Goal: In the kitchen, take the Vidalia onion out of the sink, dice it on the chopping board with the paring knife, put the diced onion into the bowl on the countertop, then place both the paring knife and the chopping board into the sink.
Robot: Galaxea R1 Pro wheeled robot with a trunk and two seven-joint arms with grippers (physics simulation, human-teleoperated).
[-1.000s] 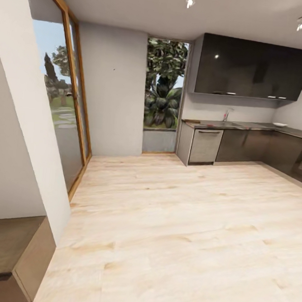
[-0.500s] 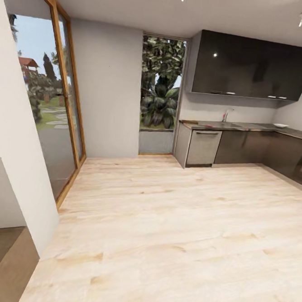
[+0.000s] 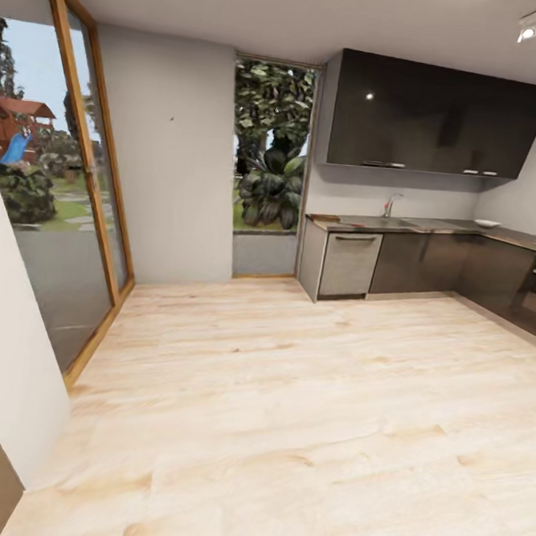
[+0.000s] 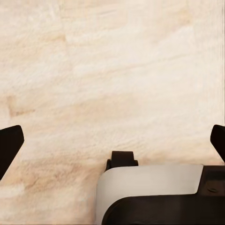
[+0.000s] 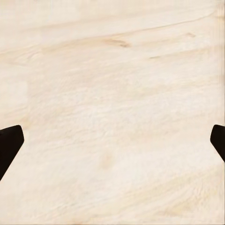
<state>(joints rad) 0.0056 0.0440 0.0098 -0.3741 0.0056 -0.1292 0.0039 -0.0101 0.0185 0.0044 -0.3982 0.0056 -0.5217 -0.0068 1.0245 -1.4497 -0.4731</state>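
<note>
Across a wide stretch of light wood floor (image 3: 289, 415), the kitchen (image 3: 426, 200) sits far off at the right. On its dark surface (image 3: 368, 223), the tap (image 3: 390, 203) marks the sink (image 3: 420, 224); the white bowl (image 3: 487, 223) rests further right. Left gripper (image 4: 112, 140) and right gripper (image 5: 112, 140) both hang over floor, jaws spread wide, holding nothing.

one bowl (image 3: 487, 223), one tap (image 3: 389, 203), one sink (image 3: 423, 225), two ceiling spotlights (image 3: 526, 34), two tall windows (image 3: 269, 149).
</note>
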